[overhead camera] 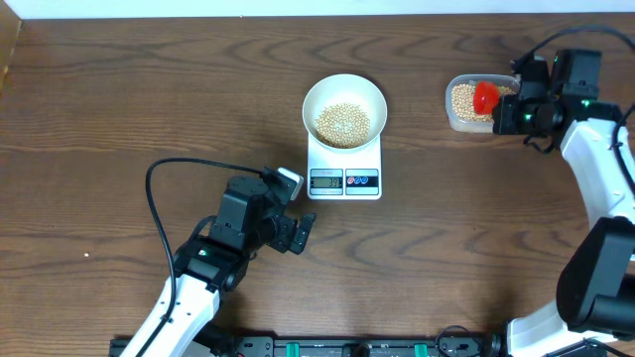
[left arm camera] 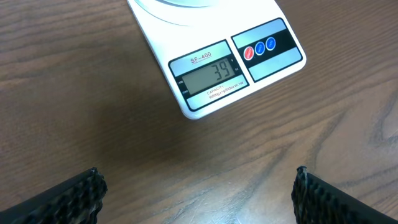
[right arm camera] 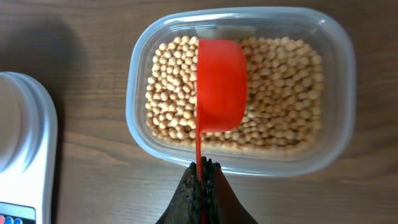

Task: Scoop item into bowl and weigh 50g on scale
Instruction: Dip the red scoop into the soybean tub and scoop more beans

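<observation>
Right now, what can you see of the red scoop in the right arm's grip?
The red scoop looks like smooth, glossy plastic: a rounded cup and a thin handle seen edge-on. The right end effector is shut on the handle's end. The cup sits over the beans inside the clear tub, its outer wall facing the wrist camera, so its opening and any contents are hidden. Whether it touches the beans I cannot tell.
</observation>
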